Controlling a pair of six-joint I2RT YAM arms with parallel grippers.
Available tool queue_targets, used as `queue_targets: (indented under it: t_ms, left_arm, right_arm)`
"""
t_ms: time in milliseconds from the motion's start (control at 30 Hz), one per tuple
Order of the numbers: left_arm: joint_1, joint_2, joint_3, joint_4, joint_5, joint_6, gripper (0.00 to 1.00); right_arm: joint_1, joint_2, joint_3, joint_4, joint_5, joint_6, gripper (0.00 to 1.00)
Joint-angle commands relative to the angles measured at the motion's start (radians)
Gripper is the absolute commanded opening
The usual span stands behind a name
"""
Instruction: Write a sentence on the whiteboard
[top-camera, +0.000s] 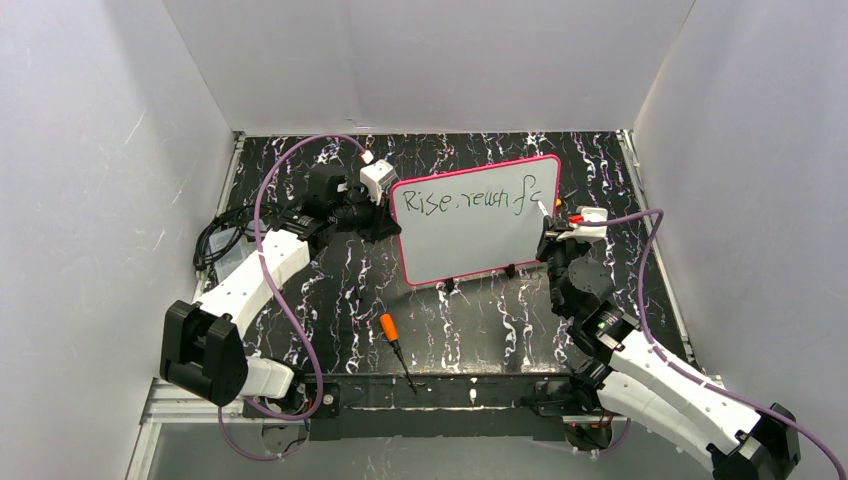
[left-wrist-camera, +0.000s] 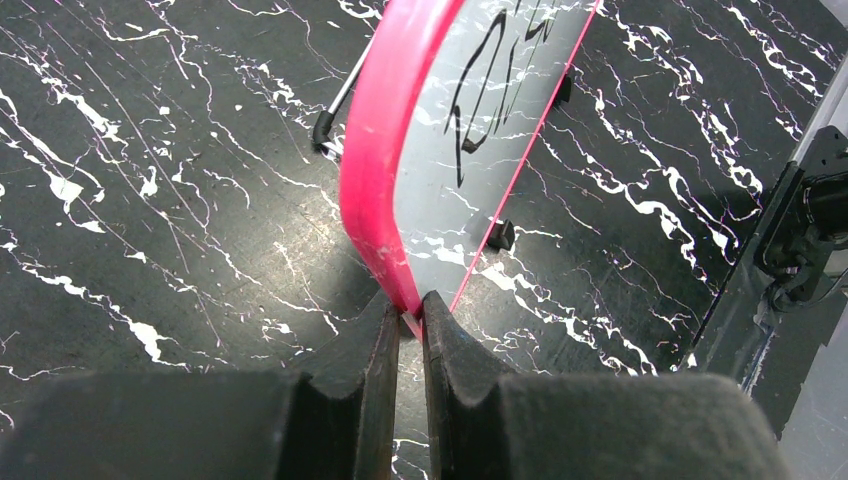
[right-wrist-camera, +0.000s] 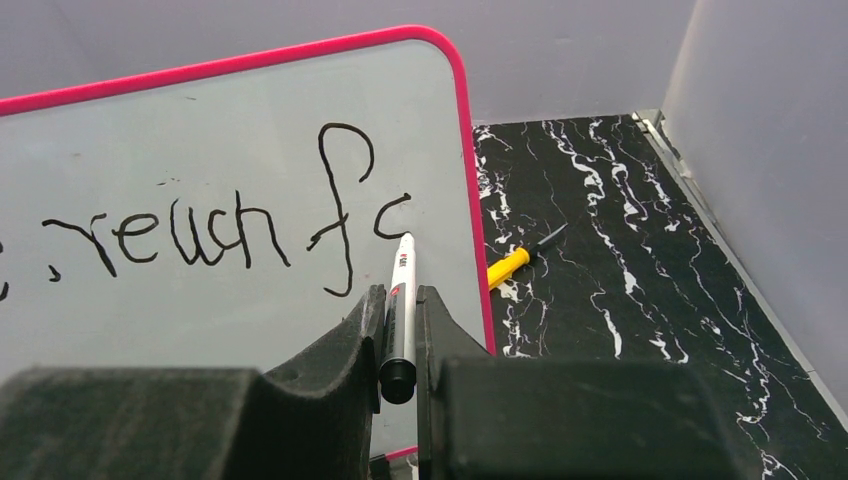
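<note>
Toward the far middle of the table (top-camera: 480, 320), the whiteboard (top-camera: 470, 250) stands on its black feet, its face turned to the near side. The left gripper (left-wrist-camera: 408, 315) pinches the pink frame at the board's left edge, its jaws narrow on the rim. From that wrist the board is seen almost edge-on, and only a few strokes of the sentence (top-camera: 465, 198) can be made out. The right gripper (right-wrist-camera: 400, 300) clamps a marker (right-wrist-camera: 402, 290), whose white tip touches the board just under a small curved stroke after the "f". The writing reads "Rise, reach f" plus that unfinished letter. The right wrist view cuts off the first word. A yellow screwdriver (right-wrist-camera: 510, 266) lies right of the board, partly hidden by the frame. An orange screwdriver (top-camera: 388, 325) lies near, well apart from the board.
</note>
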Motion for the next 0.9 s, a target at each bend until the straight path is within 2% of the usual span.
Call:
queue_targets:
  t_ms: [0, 467, 667, 867]
  left_arm:
    - [-0.004, -0.011, 0.003, -0.018, -0.004, 0.017, 0.0]
    - [-0.004, -0.015, 0.004, -0.018, -0.003, 0.016, 0.0]
    - [-0.004, -0.014, 0.003, -0.018, -0.005, 0.017, 0.0]
    - [-0.005, -0.012, 0.003, -0.018, -0.003, 0.017, 0.0]
  right_arm:
    - [-0.001, 0.005, 0.03, 0.079, 0.023, -0.036, 0.01]
    - [-0.001, 0.013, 0.069, 0.109, -0.05, -0.057, 0.01]
    - [-0.001, -0.031, 0.057, 0.1, -0.021, -0.059, 0.01]
    - [-0.001, -0.007, 0.06, 0.151, -0.012, -0.093, 0.01]
